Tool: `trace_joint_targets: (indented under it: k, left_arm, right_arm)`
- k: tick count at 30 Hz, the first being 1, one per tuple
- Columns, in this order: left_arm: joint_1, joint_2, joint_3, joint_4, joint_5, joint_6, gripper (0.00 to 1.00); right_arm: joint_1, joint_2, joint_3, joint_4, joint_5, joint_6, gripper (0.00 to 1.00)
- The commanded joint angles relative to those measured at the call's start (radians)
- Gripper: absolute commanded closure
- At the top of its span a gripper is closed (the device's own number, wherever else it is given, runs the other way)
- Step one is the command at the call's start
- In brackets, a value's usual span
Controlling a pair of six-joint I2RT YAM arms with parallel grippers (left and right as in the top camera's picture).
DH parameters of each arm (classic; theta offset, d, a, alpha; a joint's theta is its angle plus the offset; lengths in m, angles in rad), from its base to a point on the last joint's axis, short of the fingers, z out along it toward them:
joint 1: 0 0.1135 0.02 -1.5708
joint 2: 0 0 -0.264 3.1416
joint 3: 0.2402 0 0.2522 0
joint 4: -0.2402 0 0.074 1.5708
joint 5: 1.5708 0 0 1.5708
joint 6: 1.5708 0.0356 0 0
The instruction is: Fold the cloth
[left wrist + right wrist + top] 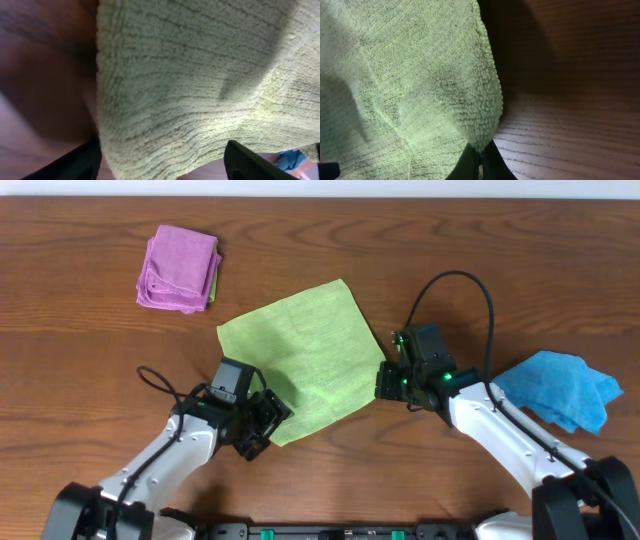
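Wood table (100, 360) carries a purple cloth (178, 268) far-left and a blue cloth (560, 388) by my R arm, both well apart from the lime cloth (300, 360) lying flat mid-table. My right gripper (481, 156) is pinched tight on its R corner. My left gripper (162, 155) has fingers (75, 162) wide apart w/ the near corner between them. Bare wood borders the far and left edges.

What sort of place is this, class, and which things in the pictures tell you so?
Probably a robot lab workstation or test bench: two robot arms reach over a wood-grain table, where a lime-green cloth, a purple cloth and a blue cloth lie as practice items.
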Motion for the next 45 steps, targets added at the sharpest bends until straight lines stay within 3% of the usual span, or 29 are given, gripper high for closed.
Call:
trace_joint_targets:
  k: [1, 4, 10, 11, 17, 24, 38, 45]
  left_arm:
    - [-0.007, 0.021, -0.007, 0.015, -0.004, -0.002, 0.25]
    - [-0.021, 0.032, -0.007, 0.027, -0.005, -0.002, 0.41]
    - [-0.047, 0.058, -0.007, 0.03, -0.008, 0.014, 0.92]
    - [-0.046, 0.058, -0.007, 0.037, -0.005, 0.035, 0.94]
    - [0.0, 0.033, 0.034, 0.02, 0.025, 0.238, 0.94]
    - [0.047, -0.015, 0.175, -0.249, 0.019, 0.44, 0.94]
    - [0.04, -0.071, 0.188, -0.486, 0.026, 0.5, 0.94]
    - [0.042, -0.194, 0.188, -0.46, -0.035, 0.407, 0.94]
  right_arm:
    - [-0.008, -0.008, -0.003, 0.0, -0.005, -0.01, 0.99]
    - [-0.008, -0.008, -0.003, 0.0, -0.005, -0.01, 0.99]
    - [-0.008, -0.008, -0.003, 0.0, -0.005, -0.01, 0.99]
    - [-0.008, -0.008, -0.003, 0.0, -0.005, -0.011, 0.99]
    - [-0.008, -0.032, -0.003, -0.008, 0.004, -0.016, 0.99]
    - [-0.005, -0.096, -0.003, -0.151, 0.048, -0.019, 0.99]
    - [0.066, -0.132, -0.003, -0.49, 0.116, -0.014, 0.99]
    - [0.066, -0.215, -0.003, -0.379, 0.159, -0.015, 0.99]
